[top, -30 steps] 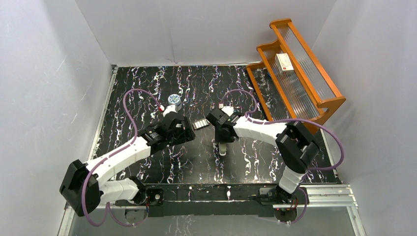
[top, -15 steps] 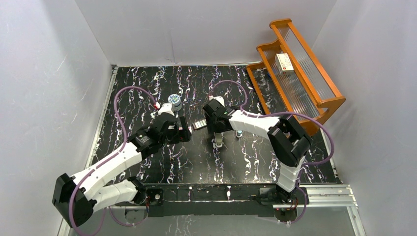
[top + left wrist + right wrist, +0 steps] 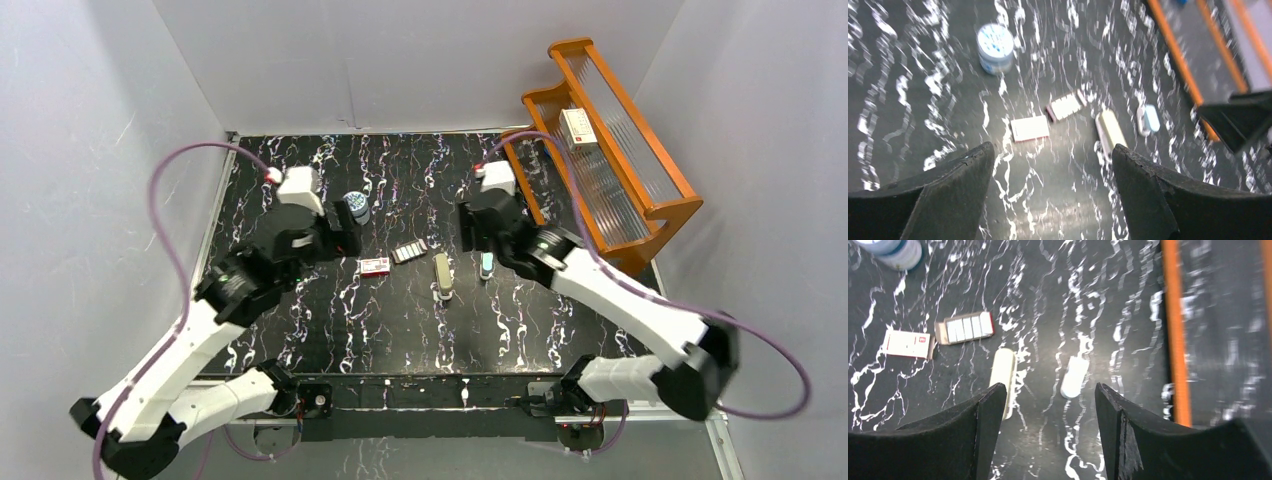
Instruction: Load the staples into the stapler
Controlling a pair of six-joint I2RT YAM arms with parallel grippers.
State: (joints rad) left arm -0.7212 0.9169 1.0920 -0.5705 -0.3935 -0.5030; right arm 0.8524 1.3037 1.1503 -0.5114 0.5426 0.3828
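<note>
As it lies flat at the middle of the black, white-veined table (image 3: 400, 330), your one slim cream stapler (image 3: 441, 275) runs its long axis from the arms' side toward the back wall. Just left sit one grey tray of silvery staples (image 3: 410, 251) and one red-and-white card sleeve (image 3: 375, 265). Just right lies one shorter pale-blue stapler (image 3: 486, 265). The left gripper (image 3: 1052, 155) and right gripper (image 3: 1050, 390) hang above, jaws apart, holding nothing.
</note>
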